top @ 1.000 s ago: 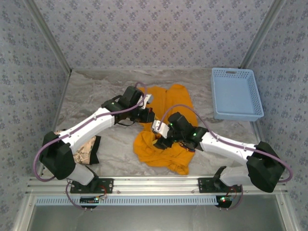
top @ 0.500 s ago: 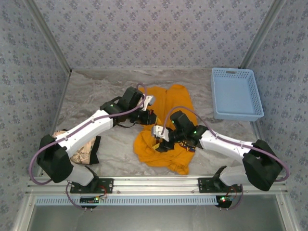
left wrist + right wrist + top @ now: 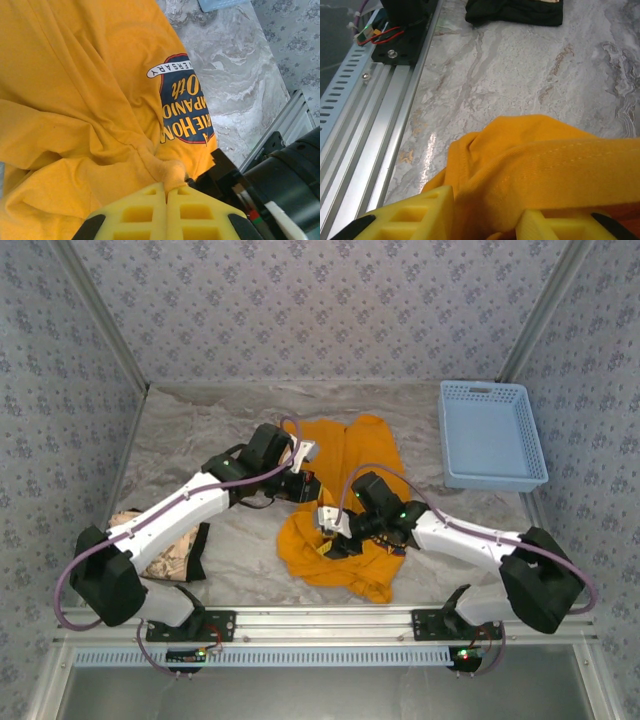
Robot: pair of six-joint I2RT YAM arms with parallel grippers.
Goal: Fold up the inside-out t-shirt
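While the left hand [image 3: 166, 190] is pinching the t-shirt [image 3: 75, 95], the right hand [image 3: 485, 216] is straddling a fold [image 3: 540, 150], grip unclear, needing clenching next.

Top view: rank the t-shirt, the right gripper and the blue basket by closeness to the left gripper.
1. t-shirt: mid-table, pinched by the left gripper.
2. right gripper: close by, toward the near edge, over the shirt.
3. blue basket: far right corner.

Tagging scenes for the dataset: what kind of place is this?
Probably a lab robot cell, not a home: left arm and right arm bolted to an aluminium rail, patterned backdrop walls in metal framing, and a staged table with a t-shirt and blue basket.
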